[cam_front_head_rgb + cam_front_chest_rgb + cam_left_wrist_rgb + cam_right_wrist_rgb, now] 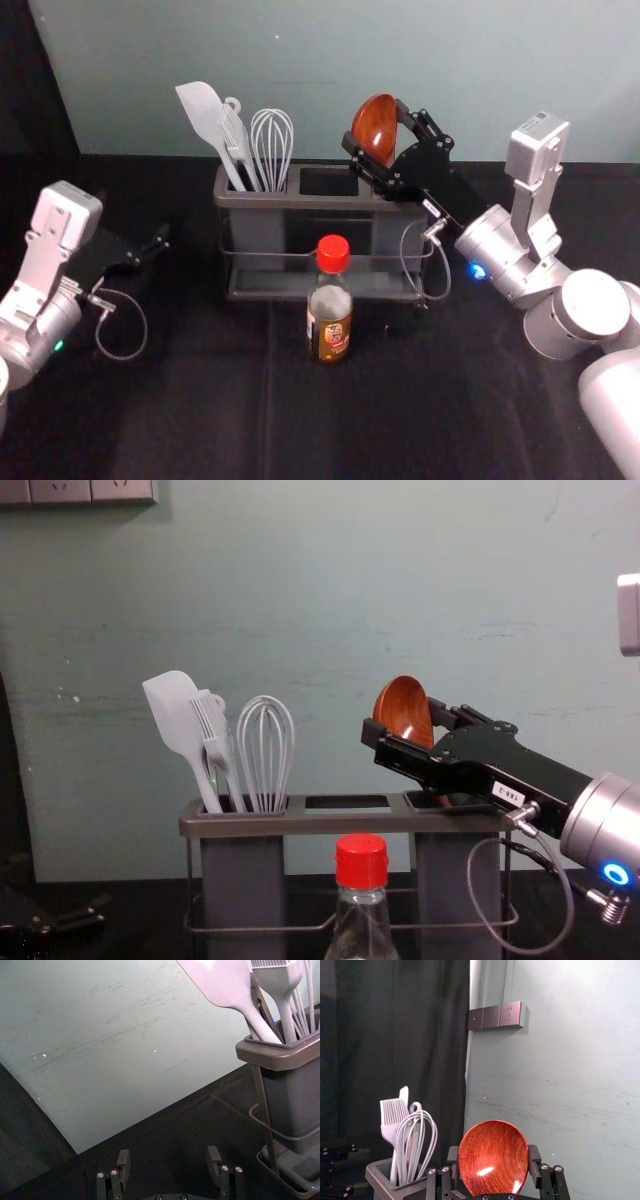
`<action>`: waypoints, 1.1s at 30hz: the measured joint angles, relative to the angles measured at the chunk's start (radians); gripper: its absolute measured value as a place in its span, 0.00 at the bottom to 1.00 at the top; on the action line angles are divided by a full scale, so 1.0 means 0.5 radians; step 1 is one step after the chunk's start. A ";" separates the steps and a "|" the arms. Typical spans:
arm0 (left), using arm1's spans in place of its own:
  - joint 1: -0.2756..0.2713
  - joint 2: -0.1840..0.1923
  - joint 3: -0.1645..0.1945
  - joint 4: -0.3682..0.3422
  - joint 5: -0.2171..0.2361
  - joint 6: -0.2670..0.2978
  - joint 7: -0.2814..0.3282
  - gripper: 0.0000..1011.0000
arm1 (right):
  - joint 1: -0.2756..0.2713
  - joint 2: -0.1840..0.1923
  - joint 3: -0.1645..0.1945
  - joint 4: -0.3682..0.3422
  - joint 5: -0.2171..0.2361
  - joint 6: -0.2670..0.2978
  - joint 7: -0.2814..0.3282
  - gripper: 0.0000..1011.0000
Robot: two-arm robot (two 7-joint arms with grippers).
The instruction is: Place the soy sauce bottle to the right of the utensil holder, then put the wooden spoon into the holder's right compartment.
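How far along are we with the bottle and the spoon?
Done: neither placement yet. In hand: the right gripper is letting go of the wooden spoon's bowl, over the right compartment of the utensil holder. Left to do: seat and finish releasing the spoon, and move the soy sauce bottle, standing before the holder's middle, to its right. The left gripper is open, off the holder's left side.
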 joint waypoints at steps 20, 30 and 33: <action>0.000 0.000 0.000 0.000 0.000 0.000 0.000 0.99 | -0.013 -0.005 0.018 -0.023 0.006 0.001 -0.009 0.99; 0.000 0.000 0.000 0.000 0.000 0.000 0.000 0.99 | -0.099 0.032 0.045 -0.255 0.021 0.006 -0.040 0.99; 0.000 0.000 0.000 0.000 0.000 0.000 0.000 0.99 | -0.139 0.058 0.060 -0.353 0.024 0.021 -0.056 0.99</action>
